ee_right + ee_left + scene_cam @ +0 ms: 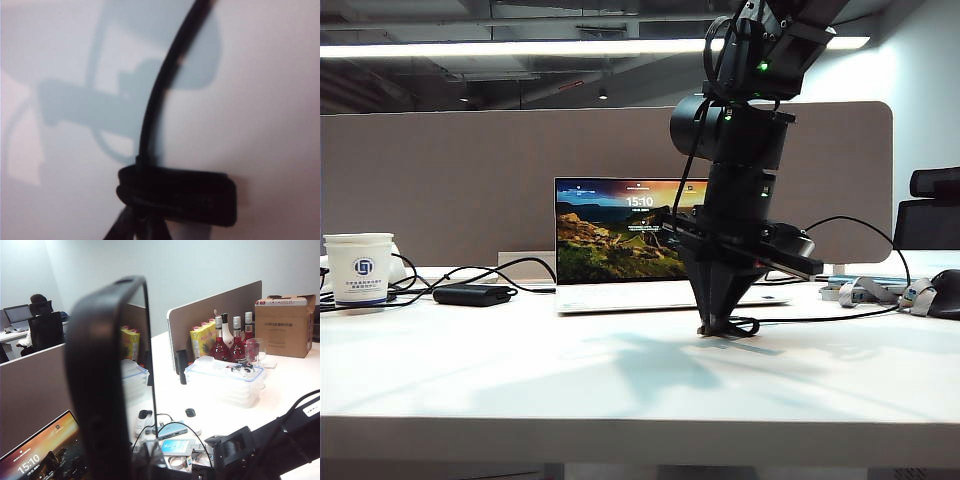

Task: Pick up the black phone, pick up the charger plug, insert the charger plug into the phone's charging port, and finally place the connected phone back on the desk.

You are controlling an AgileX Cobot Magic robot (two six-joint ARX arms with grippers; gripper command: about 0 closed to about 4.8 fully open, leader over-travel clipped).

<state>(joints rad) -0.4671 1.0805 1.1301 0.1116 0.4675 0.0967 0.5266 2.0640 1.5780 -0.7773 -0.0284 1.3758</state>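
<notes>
Where the grey-beige partition [470, 180] backs it, the desk [620, 380] runs wide and white across the exterior view, with an open laptop [620, 240] set near the middle, its screen lit with a landscape and clock. The right arm [740, 130] comes down from above in front of the laptop's right half; its right gripper [720, 325] points down at the desktop, fingertips pinched together at the surface, right on the thin black cable [850, 225] that loops up and off to the right. In the right wrist view the fingertips [175, 197] are the small dark tips at the bottom edge, closed at the cable's thick dark end just above the white surface, so the grasp is on the cord; the charger plug itself is not separately visible. The left gripper [145, 460] sits low in the left wrist view, clenched on the black phone [107, 380], which stands up edge-on as a tall glossy slab, raised off the desk; the charging port cannot be made out. On the desk's left, a white paper cup [360, 265] with a blue logo stands near the edge, and a black power brick [472, 294] lies between cup and laptop, cords trailing around both.
</notes>
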